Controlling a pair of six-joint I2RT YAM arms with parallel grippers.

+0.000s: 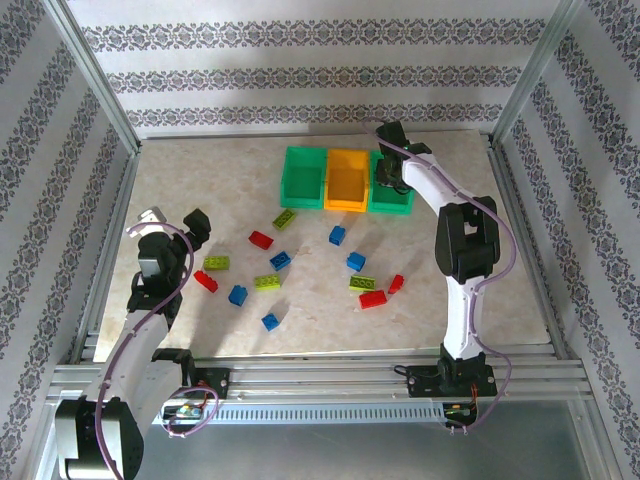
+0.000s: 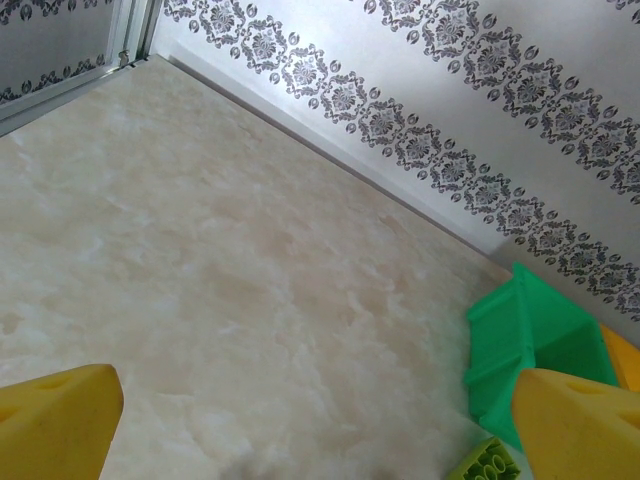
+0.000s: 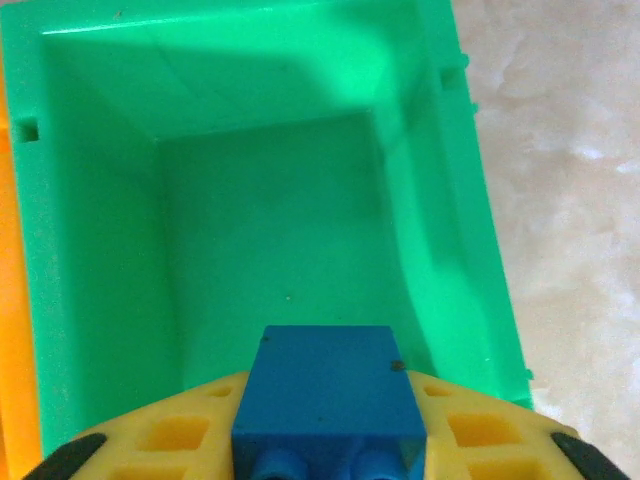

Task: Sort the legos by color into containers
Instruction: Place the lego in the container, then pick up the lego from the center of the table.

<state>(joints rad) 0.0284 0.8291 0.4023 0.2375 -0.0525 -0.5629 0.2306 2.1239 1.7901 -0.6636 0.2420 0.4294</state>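
**Inspector:** What was the state of the right gripper (image 3: 325, 440)?

**Assessor:** It was clamped on a blue brick (image 3: 325, 385), with one yellow pad pressed to each side of it.

**Inspector:** Where did that brick lie relative to the containers?

**Assessor:** It hung directly over the open mouth of the right-hand green bin (image 3: 100, 250). It sat toward the bin's near end, roughly centred between the side walls. The bin's long axis ran straight away from the fingers. The orange-yellow bin (image 1: 347, 178) stood against it on one side, and the left-hand green bin (image 1: 302, 175) stood beyond that.

**Inspector:** What did the coming move call for?

**Assessor:** In my judgement, a release only. The path to the bin floor was straight down, with no sideways travel needed. The one hazard I noted was drift toward the orange-yellow neighbour.

**Inspector:** And the left gripper (image 1: 180, 228)?

**Assessor:** Its jaws stood apart and held nothing. It was high over the left part of the table (image 1: 180, 170), well apart from the bins. The loose legos (image 1: 278, 261) lay scattered between the two arms, and a lime brick (image 1: 216, 263) lay just beside that gripper. The right arm was plainly the nearer one to the bins.
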